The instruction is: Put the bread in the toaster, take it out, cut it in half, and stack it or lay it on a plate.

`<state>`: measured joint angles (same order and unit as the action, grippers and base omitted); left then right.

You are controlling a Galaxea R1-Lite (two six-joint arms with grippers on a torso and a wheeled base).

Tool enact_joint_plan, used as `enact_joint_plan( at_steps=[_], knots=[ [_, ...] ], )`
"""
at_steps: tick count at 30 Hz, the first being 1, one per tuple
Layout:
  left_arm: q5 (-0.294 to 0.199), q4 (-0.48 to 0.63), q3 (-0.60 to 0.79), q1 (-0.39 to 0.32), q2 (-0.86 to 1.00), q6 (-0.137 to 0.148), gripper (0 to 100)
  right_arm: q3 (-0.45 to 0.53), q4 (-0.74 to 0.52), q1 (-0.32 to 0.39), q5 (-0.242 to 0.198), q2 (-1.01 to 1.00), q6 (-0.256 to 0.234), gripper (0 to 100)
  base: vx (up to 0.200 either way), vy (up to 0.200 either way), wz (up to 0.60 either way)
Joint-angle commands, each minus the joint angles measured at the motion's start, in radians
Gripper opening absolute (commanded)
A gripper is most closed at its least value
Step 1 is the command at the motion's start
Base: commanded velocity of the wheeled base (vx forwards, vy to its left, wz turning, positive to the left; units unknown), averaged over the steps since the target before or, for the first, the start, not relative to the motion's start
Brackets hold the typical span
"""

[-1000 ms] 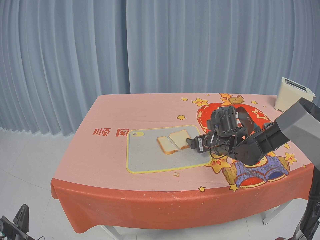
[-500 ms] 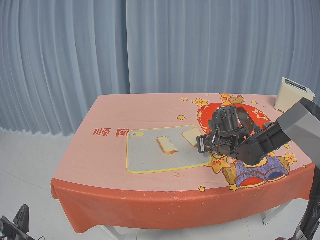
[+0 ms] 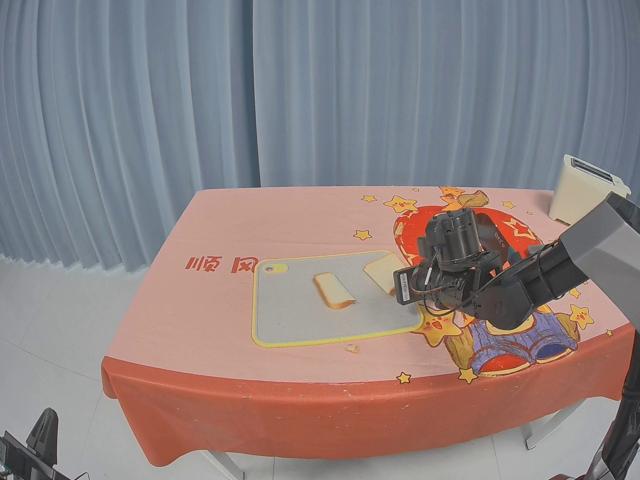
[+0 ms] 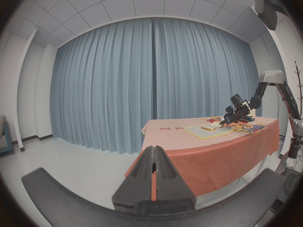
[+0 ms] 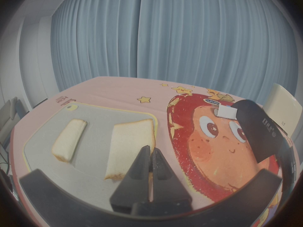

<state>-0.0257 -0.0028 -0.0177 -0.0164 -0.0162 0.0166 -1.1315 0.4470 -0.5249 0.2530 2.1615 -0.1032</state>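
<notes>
Now the right claw [image 3: 396,283] is closed, its tips against the near edge of one bread half [image 3: 381,271] lying at the right end of the cutting board [image 3: 300,318], the other half [image 3: 333,290] flat mid-board, well apart, while the left claw [image 4: 153,161] hangs closed off the bench [image 3: 213,315].

left gripper [image 4: 153,152] closed, right gripper [image 5: 150,152] closed

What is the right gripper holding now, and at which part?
The right gripper, shut, meets the bread half at its near corner; a true pinch cannot be told.
</notes>
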Motion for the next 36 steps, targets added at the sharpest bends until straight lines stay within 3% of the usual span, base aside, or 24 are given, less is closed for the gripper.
enact_joint_plan(
  at_steps=[1, 8, 15, 36],
  knots=[
    [0.000, 0.000, 0.018, 0.000, 0.016, 0.000, 0, 0.024, 0.007, -0.012, 0.003, -0.069, -0.003, 0, 0.000, 0.000, 0.00],
    [0.000, 0.000, 0.018, 0.000, 0.016, -0.001, 0, 0.068, 0.073, -0.032, 0.006, -0.114, 0.002, 0, 0.000, 0.000, 0.00],
    [0.000, -0.002, 0.018, 0.000, 0.016, 0.000, 0, 0.101, 0.079, -0.033, 0.048, -0.150, 0.002, 0, 0.000, 0.000, 0.00],
    [0.000, 0.000, 0.018, 0.000, 0.016, -0.001, 0, 0.223, 0.064, -0.044, 0.054, -0.382, 0.002, 0, 0.000, 0.000, 0.00]
  ],
)
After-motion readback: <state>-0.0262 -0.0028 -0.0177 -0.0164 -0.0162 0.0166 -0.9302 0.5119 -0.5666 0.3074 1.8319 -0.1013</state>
